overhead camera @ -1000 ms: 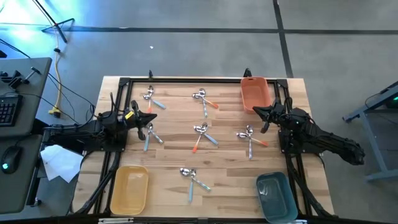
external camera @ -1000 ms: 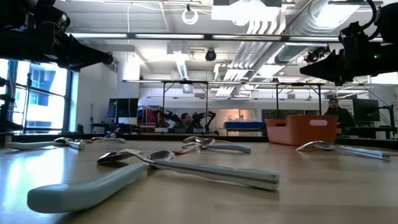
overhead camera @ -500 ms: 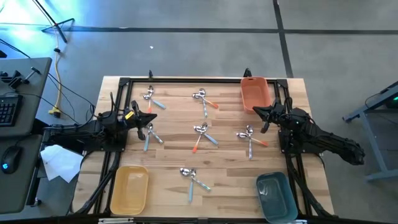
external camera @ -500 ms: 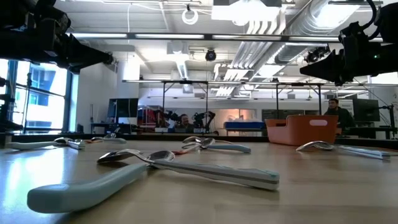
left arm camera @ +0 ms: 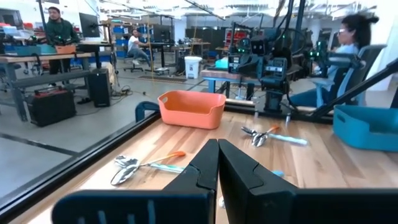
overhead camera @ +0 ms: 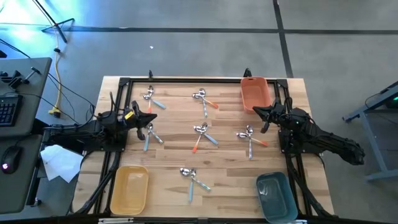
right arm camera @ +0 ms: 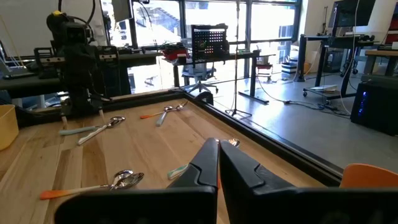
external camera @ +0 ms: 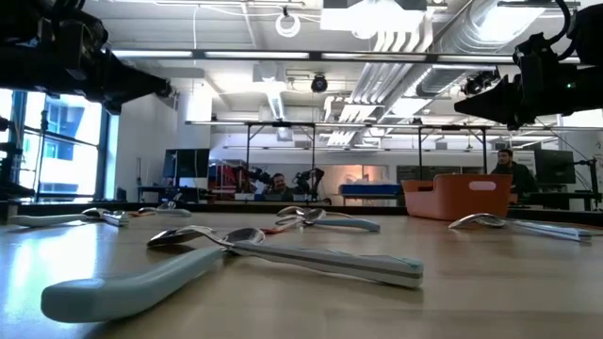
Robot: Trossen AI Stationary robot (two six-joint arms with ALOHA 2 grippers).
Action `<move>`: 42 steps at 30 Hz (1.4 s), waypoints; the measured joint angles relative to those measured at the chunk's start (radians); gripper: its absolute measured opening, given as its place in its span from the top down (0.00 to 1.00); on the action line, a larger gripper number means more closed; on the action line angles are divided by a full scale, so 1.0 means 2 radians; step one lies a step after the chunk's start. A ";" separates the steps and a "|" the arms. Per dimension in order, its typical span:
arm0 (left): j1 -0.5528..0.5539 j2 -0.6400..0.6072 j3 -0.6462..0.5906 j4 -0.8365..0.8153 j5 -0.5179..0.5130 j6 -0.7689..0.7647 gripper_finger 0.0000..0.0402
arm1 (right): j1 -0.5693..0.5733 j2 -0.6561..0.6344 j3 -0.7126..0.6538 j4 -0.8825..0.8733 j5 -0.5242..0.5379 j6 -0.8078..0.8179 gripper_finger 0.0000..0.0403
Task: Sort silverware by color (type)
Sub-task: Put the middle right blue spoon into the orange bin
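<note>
Silverware lies on the wooden table in several small clusters of spoons and forks with light blue, orange or silver handles: at the far left (overhead camera: 150, 97), far middle (overhead camera: 204, 99), left (overhead camera: 149, 132), centre (overhead camera: 202, 134), right (overhead camera: 249, 139) and near middle (overhead camera: 192, 178). My left gripper (overhead camera: 153, 118) hovers shut at the table's left side, level, just beyond the left cluster; its closed fingers (left arm camera: 217, 142) hold nothing. My right gripper (overhead camera: 254, 110) hovers shut at the right side, beside the orange bin, also with nothing in it (right arm camera: 218, 143).
An orange bin (overhead camera: 256, 93) stands at the far right, a yellow bin (overhead camera: 129, 190) at the near left, a teal bin (overhead camera: 277, 196) at the near right. A black frame (overhead camera: 186, 80) runs along the table's edges. People sit at benches in the room beyond.
</note>
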 joint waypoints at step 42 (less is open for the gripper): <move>0.000 0.000 0.000 0.002 -0.033 0.042 1.00 | 0.105 0.406 0.138 0.169 0.064 0.066 1.00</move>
